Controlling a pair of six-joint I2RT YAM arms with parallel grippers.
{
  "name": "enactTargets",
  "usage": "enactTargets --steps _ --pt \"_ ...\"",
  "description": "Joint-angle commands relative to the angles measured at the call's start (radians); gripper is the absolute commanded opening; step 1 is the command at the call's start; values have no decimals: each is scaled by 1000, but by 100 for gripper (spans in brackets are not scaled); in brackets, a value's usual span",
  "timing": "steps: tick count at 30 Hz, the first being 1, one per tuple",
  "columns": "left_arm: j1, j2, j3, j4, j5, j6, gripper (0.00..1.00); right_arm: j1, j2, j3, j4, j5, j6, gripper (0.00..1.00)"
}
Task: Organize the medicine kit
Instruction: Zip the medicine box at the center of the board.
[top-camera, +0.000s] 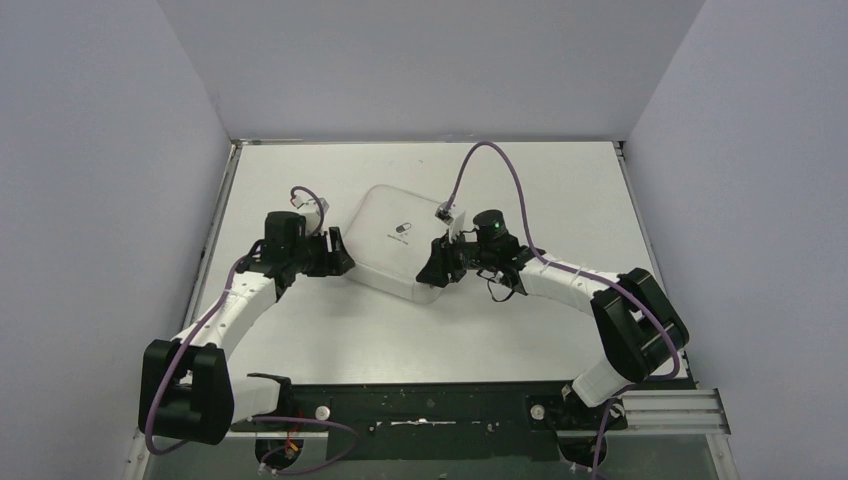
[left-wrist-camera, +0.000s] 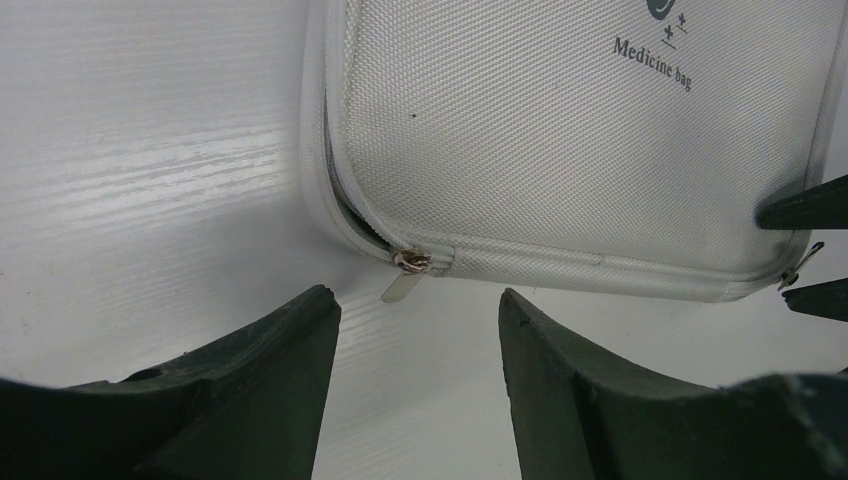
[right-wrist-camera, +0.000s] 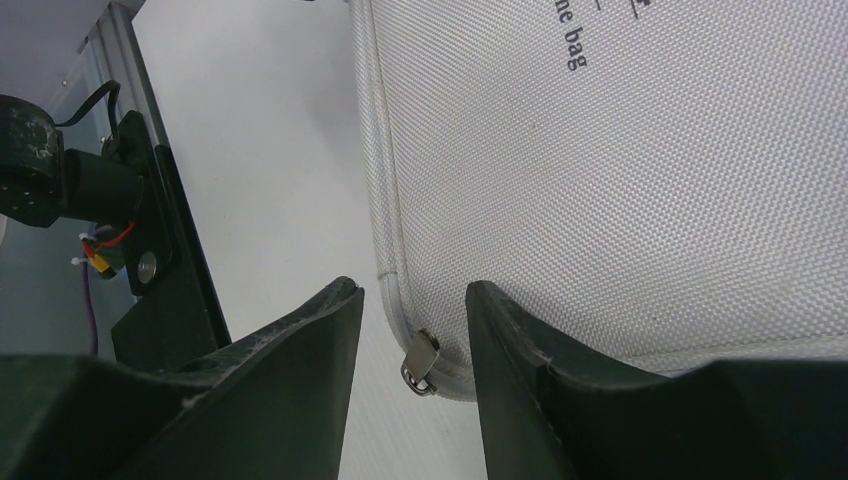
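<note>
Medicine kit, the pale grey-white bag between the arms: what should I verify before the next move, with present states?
Pale grey-white woven fabric medicine kit flat on white table: ok.
Left gripper open: ok.
Small metal left zipper pull ahead of its gap, ungripped: ok.
Right gripper open: ok.
Metal right zipper pull between its fingers, ungripped: ok.
Zip shut all round: not ok, gap beside left zipper pull.

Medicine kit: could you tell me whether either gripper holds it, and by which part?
Neither holds it: left gripper and right gripper are open, each facing a zipper pull.
</note>
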Motion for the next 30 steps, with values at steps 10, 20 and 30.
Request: enactTargets --steps 10,20,30 --pt "4 23 40 46 -12 2 57 5 -46 -112 91 80 -58 0" --pt "74 223 151 -70 -80 89 36 -62 -243 -431 410 201 137 0" --pt "80 166 202 -73 -55 -13 44 -31 -215 -584 773 223 300 0"
